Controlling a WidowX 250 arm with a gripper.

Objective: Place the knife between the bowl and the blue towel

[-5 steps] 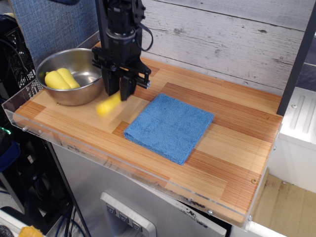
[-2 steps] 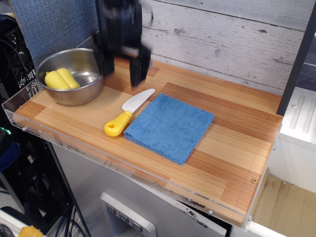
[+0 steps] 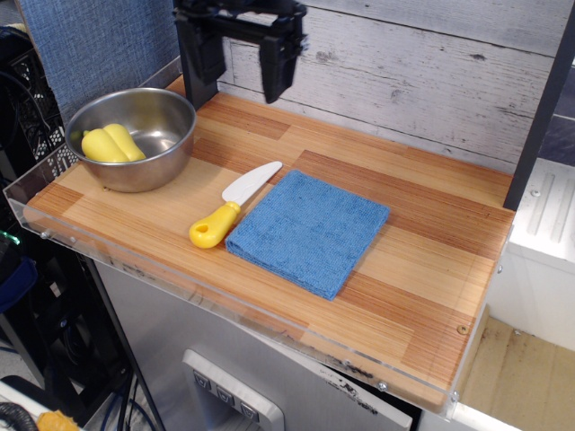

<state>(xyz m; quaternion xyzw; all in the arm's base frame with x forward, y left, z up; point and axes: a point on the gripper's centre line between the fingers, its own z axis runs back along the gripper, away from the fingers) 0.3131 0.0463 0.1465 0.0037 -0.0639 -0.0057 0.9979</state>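
The knife (image 3: 230,203) is laid flat just beside the blue towel (image 3: 308,231), on the side facing the bowl (image 3: 135,136); the gripper (image 3: 240,65) jaws are spread wide, empty, above.

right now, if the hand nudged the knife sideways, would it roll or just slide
Probably slide. The knife lies flat on the smooth wooden table, and its broad white blade should stop it rolling. It looks like light plastic, so a small push may skid or spin it. Pushed towards the blue towel, it would likely catch on the cloth edge.
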